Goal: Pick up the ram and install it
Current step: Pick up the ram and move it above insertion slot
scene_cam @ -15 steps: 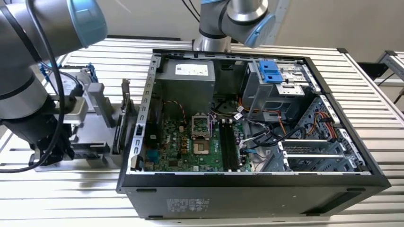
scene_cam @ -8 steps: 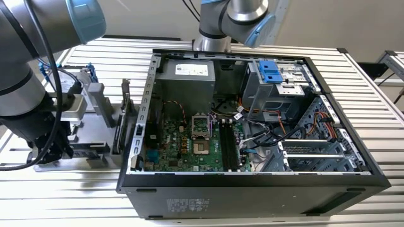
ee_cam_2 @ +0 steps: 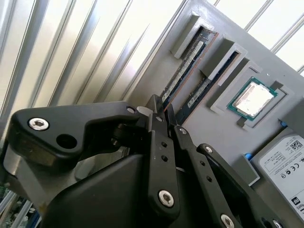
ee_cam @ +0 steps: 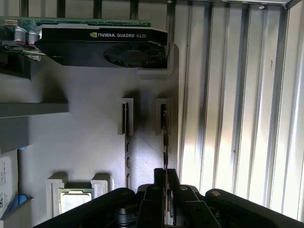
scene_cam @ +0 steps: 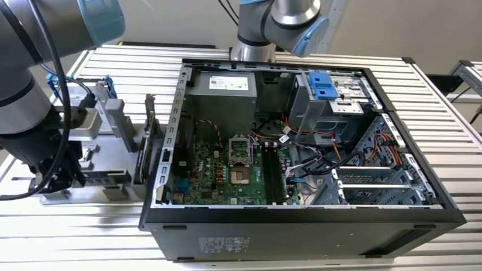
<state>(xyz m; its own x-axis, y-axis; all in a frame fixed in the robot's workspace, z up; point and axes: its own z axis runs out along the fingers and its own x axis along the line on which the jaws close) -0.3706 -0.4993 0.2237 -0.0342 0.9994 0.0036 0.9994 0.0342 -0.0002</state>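
Pick-up step. Gripper (ee_cam: pixel 167 176) nearly closed, seemingly pinching ram (ee_cam: pixel 165 142), which stands on edge in outer slot of grey holder (ee_cam: pixel 85 142), beside second stick (ee_cam: pixel 127 152). Not yet lifted. Extraction likely needs straight pull, no twist.

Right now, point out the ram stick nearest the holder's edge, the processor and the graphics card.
ram stick (ee_cam: pixel 165 147), first wrist view, middle of its exposed edge
processor (ee_cam_2: pixel 252 99), second wrist view, centre of its metal lid
graphics card (ee_cam: pixel 85 50), first wrist view, black fan shroud
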